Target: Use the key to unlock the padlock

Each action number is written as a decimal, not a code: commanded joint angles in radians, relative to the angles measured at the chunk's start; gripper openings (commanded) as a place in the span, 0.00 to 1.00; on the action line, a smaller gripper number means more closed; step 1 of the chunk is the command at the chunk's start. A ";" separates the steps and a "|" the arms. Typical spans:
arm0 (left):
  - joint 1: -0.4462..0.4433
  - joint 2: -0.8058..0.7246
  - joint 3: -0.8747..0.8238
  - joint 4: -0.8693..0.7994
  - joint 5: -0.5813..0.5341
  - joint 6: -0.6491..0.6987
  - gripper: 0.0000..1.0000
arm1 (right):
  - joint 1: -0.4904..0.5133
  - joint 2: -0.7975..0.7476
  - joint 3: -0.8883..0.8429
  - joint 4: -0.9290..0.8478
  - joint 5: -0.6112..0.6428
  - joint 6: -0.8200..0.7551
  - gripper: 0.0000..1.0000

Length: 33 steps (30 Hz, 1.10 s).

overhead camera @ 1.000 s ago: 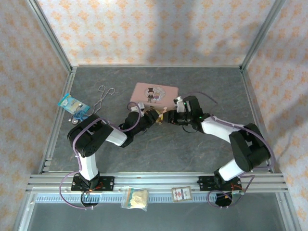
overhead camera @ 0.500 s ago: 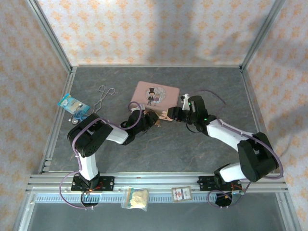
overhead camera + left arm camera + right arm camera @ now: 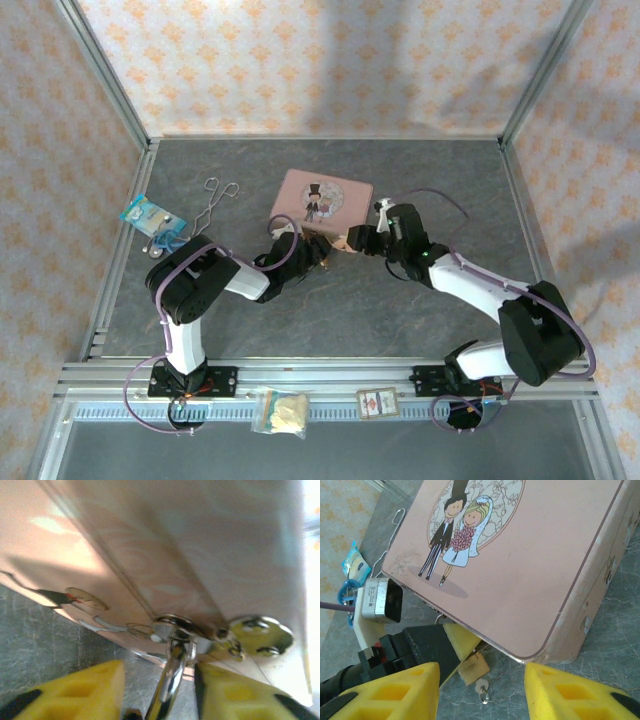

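The pink tin (image 3: pixel 322 198) lies mid-table, and the small brass padlock (image 3: pixel 474 665) hangs from the hasp (image 3: pixel 175 627) on its front edge. The key (image 3: pixel 482 686) sticks out of the padlock's underside, with a little ring on its head. My left gripper (image 3: pixel 159 672) is open. The silver shackle (image 3: pixel 169 680) stands between its yellow fingers (image 3: pixel 75 692), close to the right one. In the right wrist view, one left finger (image 3: pixel 462 639) rests against the padlock. My right gripper (image 3: pixel 482 680) is open just in front of the padlock and key, holding nothing.
Silver wire tongs (image 3: pixel 220 192) and a blue packet (image 3: pixel 150 215) lie at the far left. A plastic bag (image 3: pixel 282 410) and a small card (image 3: pixel 376 402) sit on the front rail. Both arms meet at the tin's near edge (image 3: pixel 335 243).
My left gripper has opened around the shackle. The right arm has stretched out, its elbow swinging right, and its gripper stays by the padlock.
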 commanded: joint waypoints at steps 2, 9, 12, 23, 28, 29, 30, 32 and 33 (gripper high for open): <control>0.006 -0.060 -0.024 0.000 -0.049 -0.001 0.55 | 0.027 -0.022 0.017 -0.032 0.075 -0.029 0.47; 0.063 -0.199 -0.116 -0.045 -0.076 -0.002 0.69 | 0.078 -0.021 0.049 -0.074 0.147 -0.045 0.48; 0.097 -0.247 -0.152 -0.050 -0.085 -0.003 0.70 | 0.126 -0.017 0.068 -0.099 0.198 -0.054 0.49; 0.217 -0.359 -0.196 -0.051 -0.094 0.015 0.70 | 0.390 0.263 0.315 -0.327 0.519 -0.045 0.56; 0.226 -0.354 -0.198 -0.017 -0.083 0.004 0.69 | 0.463 0.437 0.477 -0.474 0.698 0.016 0.60; 0.226 -0.354 -0.199 -0.011 -0.082 0.003 0.69 | 0.472 0.461 0.499 -0.496 0.726 0.027 0.61; 0.227 -0.352 -0.202 -0.006 -0.082 0.001 0.69 | 0.480 0.483 0.519 -0.514 0.749 0.035 0.61; 0.229 -0.350 -0.210 0.004 -0.082 -0.002 0.69 | 0.487 0.518 0.544 -0.539 0.783 0.056 0.61; 0.230 -0.350 -0.217 0.010 -0.079 -0.004 0.69 | 0.487 0.530 0.552 -0.547 0.794 0.062 0.61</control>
